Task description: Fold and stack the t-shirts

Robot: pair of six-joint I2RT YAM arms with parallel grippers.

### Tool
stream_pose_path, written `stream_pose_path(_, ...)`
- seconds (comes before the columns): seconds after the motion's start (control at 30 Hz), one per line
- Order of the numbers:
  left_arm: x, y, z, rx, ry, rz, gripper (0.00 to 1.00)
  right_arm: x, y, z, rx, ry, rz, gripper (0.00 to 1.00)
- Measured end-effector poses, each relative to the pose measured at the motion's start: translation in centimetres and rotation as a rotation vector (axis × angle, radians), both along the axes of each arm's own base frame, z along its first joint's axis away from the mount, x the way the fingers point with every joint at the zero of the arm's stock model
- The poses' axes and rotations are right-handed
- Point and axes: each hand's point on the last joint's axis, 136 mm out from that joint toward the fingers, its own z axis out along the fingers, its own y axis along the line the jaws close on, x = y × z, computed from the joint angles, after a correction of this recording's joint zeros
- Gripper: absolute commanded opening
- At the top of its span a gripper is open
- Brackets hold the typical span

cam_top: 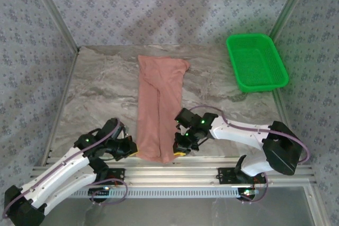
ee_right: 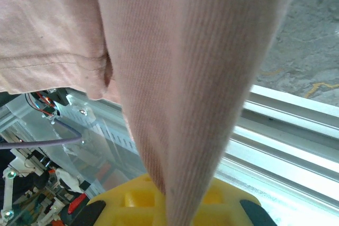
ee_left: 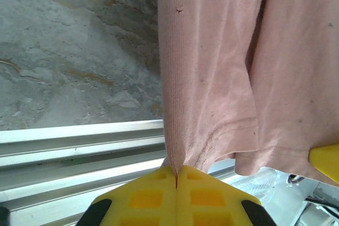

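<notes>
Left gripper (ee_left: pixel 176 175) and right gripper (cam_top: pixel 179 148) each pinch a hem corner of the limp t-shirt (cam_top: pixel 159 99) (light, probably sags), well apart from the basket (cam_top: pixel 257 62).

soft salmon-pink across the t-shirt (cam_top: pixel 159 109), centre of the top frame; plain, finely ribbed weave, slightly darker pink along seams and hem in the wrist views. bright green on the basket (cam_top: pixel 263 84), upper right, in a fine mesh pattern. grey marble look on the table (cam_top: pixel 95 93), streaked with pale and brownish veins. pale grey-blue on the walls (cam_top: pixel 159 3), dotted with a small repeating floral motif. white shells and black joints on the left arm (cam_top: pixel 63 173) and right arm (cam_top: pixel 238 132), lower corners, with small green lights. thin purple cable (ee_right: pixel 42 142), lower left. bright yellow on the left gripper (ee_left: pixel 176 175), black at its lower edges; same yellow on the right gripper (ee_right: pixel 170 189). brushed silver on the rail (cam_top: pixel 175 165) along the bottom.
</notes>
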Motion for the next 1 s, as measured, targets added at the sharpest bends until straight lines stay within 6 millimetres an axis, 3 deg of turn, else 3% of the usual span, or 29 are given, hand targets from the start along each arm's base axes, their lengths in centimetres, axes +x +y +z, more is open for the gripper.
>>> stream_pose_path(0.13, 1.4, -0.6, 1.9, -0.004, -0.018, 0.019, 0.0, 0.7, -0.5, 0.8, -0.021, 0.013, -0.026, 0.06)
stream_pose_path(0.23, 4.0, -1.1, 4.7, -0.031, -0.06, 0.066, 0.0, 2.9, -0.2, 3.0, 0.004, -0.012, -0.065, 0.06)
stream_pose_path(0.4, 9.0, -0.7, 8.8, -0.079, -0.113, 0.155, 0.0, 8.8, 0.6, 8.0, 0.09, -0.105, -0.132, 0.05)
stream_pose_path(0.57, 13.6, -1.0, 11.1, -0.091, -0.138, 0.136, 0.0, 14.2, 1.1, 10.6, 0.116, -0.17, -0.148, 0.04)
stream_pose_path(0.8, 19.6, -1.0, 11.7, -0.098, -0.165, 0.107, 0.0, 20.8, 0.9, 10.1, 0.096, -0.19, -0.141, 0.03)
stream_pose_path(1.0, 23.2, 0.3, 10.6, -0.089, -0.159, 0.126, 0.0, 24.5, -0.3, 8.2, 0.06, -0.175, -0.136, 0.04)
